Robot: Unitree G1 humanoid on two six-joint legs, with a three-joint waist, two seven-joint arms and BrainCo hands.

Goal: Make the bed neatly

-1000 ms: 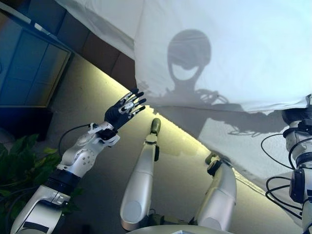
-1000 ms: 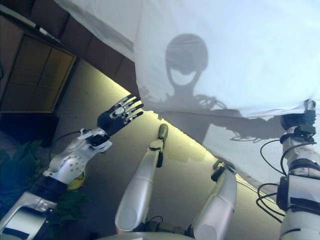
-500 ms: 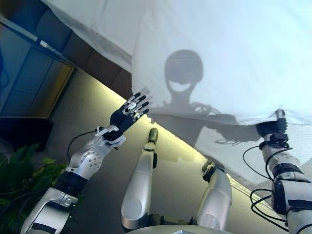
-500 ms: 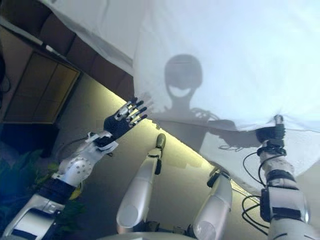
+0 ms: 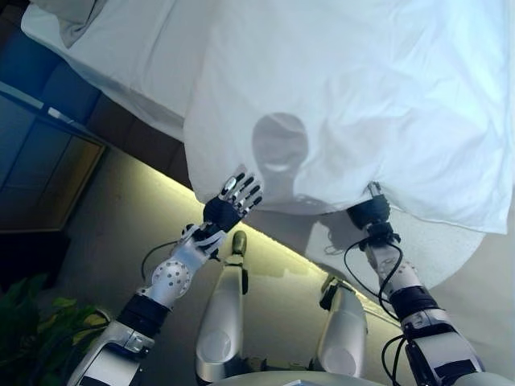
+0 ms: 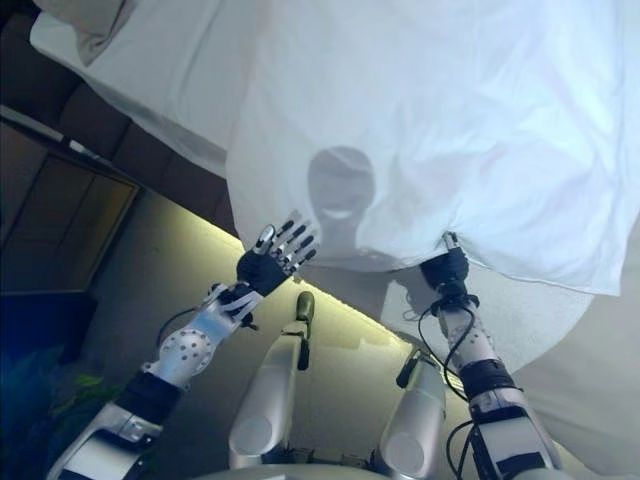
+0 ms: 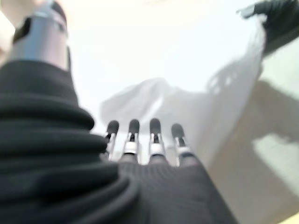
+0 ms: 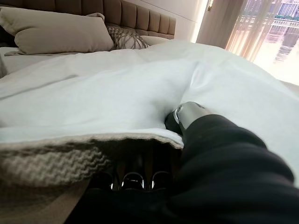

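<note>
A leafy green plant [image 5: 36, 318] stands on the floor [image 5: 121, 225] at its lower left corner, near a dark panelled cabinet [image 5: 48, 173]. A warm light strip [image 5: 173, 183] glows along the floor's edge under the bed [image 5: 121, 72]. Sheer curtains [image 8: 224, 21] hang beside a bright window [image 8: 280, 18].

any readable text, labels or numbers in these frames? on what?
None. The white duvet, the beige pillows and the padded headboard show no print in any view.
Left hand and right hand: no markings to read.
</note>
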